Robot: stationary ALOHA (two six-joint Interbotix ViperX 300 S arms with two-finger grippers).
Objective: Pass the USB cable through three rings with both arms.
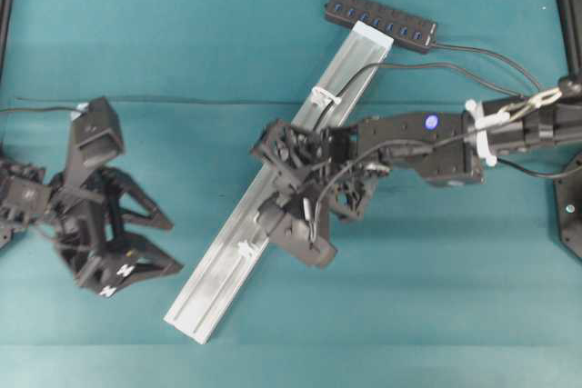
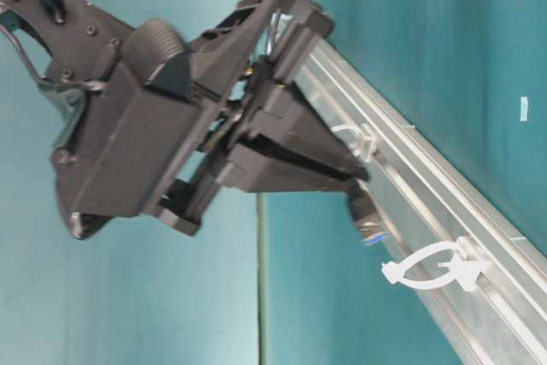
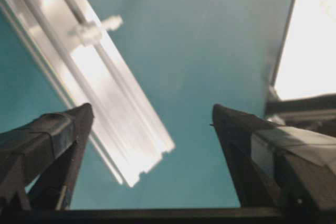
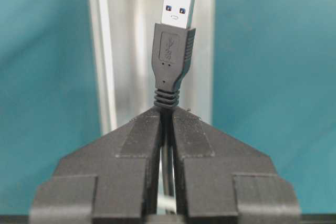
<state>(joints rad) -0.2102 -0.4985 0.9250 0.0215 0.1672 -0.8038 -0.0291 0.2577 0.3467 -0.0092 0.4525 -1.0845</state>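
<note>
the right gripper point(image 4: 167, 116) is clamped on the usb cable point(image 4: 173, 51) just behind its plug, which sticks out past the fingertips over the silver rail point(image 1: 273, 197) on the table point(image 1: 182, 43). the left gripper point(image 1: 164, 243) sits well off to the side, jaws spread wide and holding nothing

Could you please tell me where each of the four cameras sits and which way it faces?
Overhead: above, looking down on rail, hub, both arms.
Table-level: low, along the rail; right gripper fills it.
Left wrist: behind the open left gripper, facing the rail.
Right wrist: behind shut fingers gripping the USB cable.
All share the rail.
</note>
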